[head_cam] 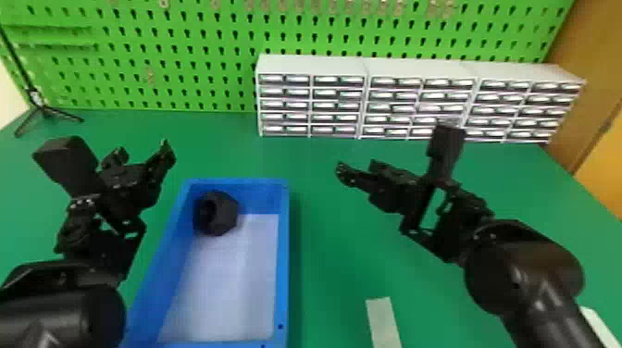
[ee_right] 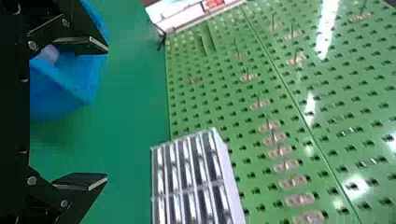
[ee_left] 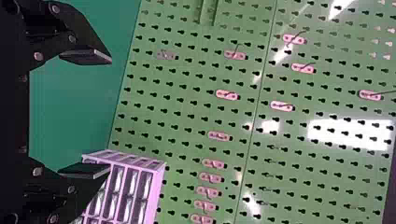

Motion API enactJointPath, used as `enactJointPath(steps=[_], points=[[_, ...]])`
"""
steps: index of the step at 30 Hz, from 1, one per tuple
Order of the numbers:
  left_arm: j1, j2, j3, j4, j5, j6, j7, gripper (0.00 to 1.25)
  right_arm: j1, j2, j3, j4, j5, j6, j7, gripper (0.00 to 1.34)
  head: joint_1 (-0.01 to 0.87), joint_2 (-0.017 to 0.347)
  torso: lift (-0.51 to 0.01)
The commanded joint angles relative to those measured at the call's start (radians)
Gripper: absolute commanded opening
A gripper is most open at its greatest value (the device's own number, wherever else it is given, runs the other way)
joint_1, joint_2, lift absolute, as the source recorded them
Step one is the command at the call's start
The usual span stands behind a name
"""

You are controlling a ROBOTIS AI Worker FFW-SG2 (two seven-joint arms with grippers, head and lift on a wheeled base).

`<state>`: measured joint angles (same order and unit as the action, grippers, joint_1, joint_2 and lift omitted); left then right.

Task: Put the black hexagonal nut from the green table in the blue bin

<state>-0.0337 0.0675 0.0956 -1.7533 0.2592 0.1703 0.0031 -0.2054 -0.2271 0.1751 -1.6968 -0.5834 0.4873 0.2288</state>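
Nearest, a pale strip [head_cam: 383, 324] is lying on the green table [head_cam: 333, 277], to the right of the blue bin [head_cam: 283, 259]. The bin is stretching away from the near edge of the view, and at its far left corner the black hexagonal nut [head_cam: 223, 215] is sitting inside the walls, its hole facing roughly left; whether it is touching a wall, I'm not able to tell. The left end effector [ee_left: 110, 114] is hanging beyond the bin's left side, its fingers standing apart with nothing between them. The right end effector [ee_right: 107, 112] is hanging over the table to the right of the bin, its fingers also standing apart and holding nothing. Farther off, white drawer units [head_cam: 312, 67] are standing before a green pegboard [head_cam: 185, 27]. Judging by this, the placing is looking complete: the nut is resting in the bin, free of both end effectors, and nothing more is needing to be moved, beyond perhaps parking the arms.
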Motion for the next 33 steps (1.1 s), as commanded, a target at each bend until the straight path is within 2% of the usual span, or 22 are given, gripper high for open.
enactJointPath(steps=[1,7,15,22,33], points=[[0.001,0.000,0.001,-0.002,0.000,0.000,0.000,0.81,0.040,0.017,-0.075,-0.027,0.054,-0.007,0.000,1.02,0.692,0.008,-0.097],[0.001,0.000,0.003,-0.003,0.002,0.000,0.000,0.81,0.081,0.046,-0.161,-0.053,0.117,-0.022,0.000,1.02,0.692,0.008,-0.097],[0.001,0.000,0.001,-0.003,0.006,-0.002,0.000,0.81,0.136,0.109,-0.278,-0.058,0.183,-0.052,0.000,1.02,0.692,0.008,-0.097],[0.001,0.000,0.006,-0.009,0.011,-0.002,0.000,0.81,0.164,0.123,-0.336,-0.075,0.223,-0.076,0.000,1.02,0.692,0.008,-0.097],[0.003,0.000,0.006,-0.011,0.015,-0.002,0.000,0.81,0.179,0.167,-0.450,-0.077,0.264,-0.113,0.000,1.02,0.692,0.008,-0.097]])
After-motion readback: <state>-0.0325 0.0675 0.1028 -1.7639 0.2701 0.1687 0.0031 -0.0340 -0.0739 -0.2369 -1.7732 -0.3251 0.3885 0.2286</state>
